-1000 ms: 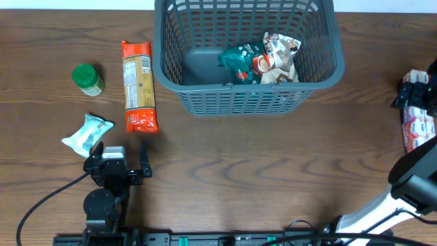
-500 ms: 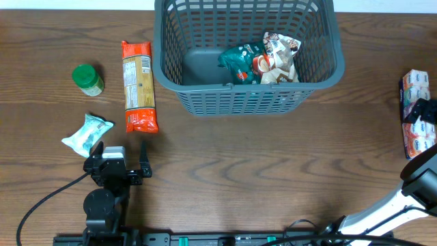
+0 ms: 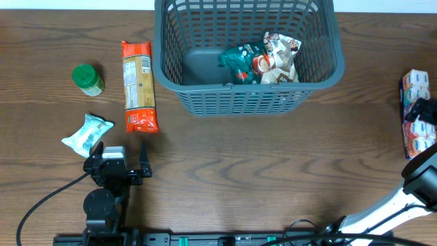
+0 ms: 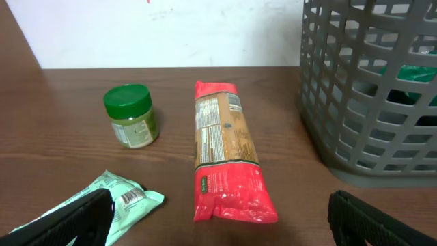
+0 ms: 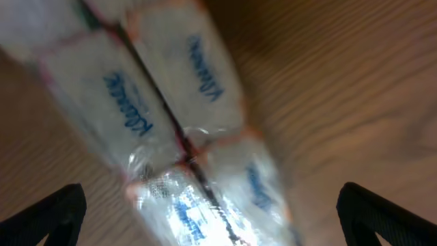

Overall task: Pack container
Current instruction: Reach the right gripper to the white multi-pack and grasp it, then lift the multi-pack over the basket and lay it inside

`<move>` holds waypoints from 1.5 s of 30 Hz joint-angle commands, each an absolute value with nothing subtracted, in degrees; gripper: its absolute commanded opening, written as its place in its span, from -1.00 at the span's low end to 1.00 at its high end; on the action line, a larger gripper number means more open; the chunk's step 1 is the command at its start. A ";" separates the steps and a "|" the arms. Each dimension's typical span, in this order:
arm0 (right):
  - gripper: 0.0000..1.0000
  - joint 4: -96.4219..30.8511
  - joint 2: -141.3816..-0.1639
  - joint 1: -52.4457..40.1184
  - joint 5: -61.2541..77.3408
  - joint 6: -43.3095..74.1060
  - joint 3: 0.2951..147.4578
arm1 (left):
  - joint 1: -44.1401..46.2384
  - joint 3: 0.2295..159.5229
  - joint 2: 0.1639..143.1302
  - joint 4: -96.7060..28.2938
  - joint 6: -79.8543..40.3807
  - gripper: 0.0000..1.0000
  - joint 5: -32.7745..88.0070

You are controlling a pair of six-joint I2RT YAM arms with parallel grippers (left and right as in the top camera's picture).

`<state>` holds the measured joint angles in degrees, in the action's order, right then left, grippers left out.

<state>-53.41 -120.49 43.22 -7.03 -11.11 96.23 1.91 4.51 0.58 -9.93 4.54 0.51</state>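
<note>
1. Presently, the container (image 3: pixel 239 101) stands at the far middle of the table (image 3: pixel 273 178), its top edge cut off by the overhead view.
2. The container is a large dark grey plastic basket: rectangular, with rounded corners, a thick smooth rim, walls of vertical slots in rows, and a solid base.
3. The container holds two items, both in its right half: a teal bag (image 3: pixel 239 63) and, touching it on the right, a white and brown bag (image 3: pixel 280 58). The left half of the base is bare.
4. A red and yellow pasta pack (image 3: pixel 138 85) lies flat just to the left of the container, lengthwise front to back and not touching it.
5. A green-lidded jar (image 3: pixel 87 78) stands upright left of the pasta pack. A small pale green packet (image 3: pixel 87 133) lies nearer the front edge.
6. The left gripper (image 3: pixel 121 156) hovers well above the front left of the table with its fingers spread wide and nothing between them. The pale green packet lies just beside its left finger.
7. The right gripper (image 3: pixel 421 111) is at the right edge of the table, well apart from the container, above a wrapped tissue pack (image 3: pixel 412 83).
8. In the right wrist view the fingers are spread wide on either side of the tissue pack. The view is blurred; contact cannot be determined.
</note>
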 commanded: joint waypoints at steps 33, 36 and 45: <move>-0.97 -58.30 -99.39 25.87 6.70 -4.78 116.29 | 1.63 3.11 0.23 -10.50 4.93 0.97 0.89; -0.98 -58.11 -96.47 19.86 6.68 -4.80 120.77 | 1.63 3.11 0.23 -10.50 4.93 0.97 0.89; -0.98 -59.07 -94.17 -1.30 9.56 -19.55 124.44 | 1.63 3.11 0.23 -10.50 4.93 0.97 0.89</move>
<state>-58.57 -92.95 3.16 6.94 -11.00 124.22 1.91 4.51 0.58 -9.93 4.54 0.51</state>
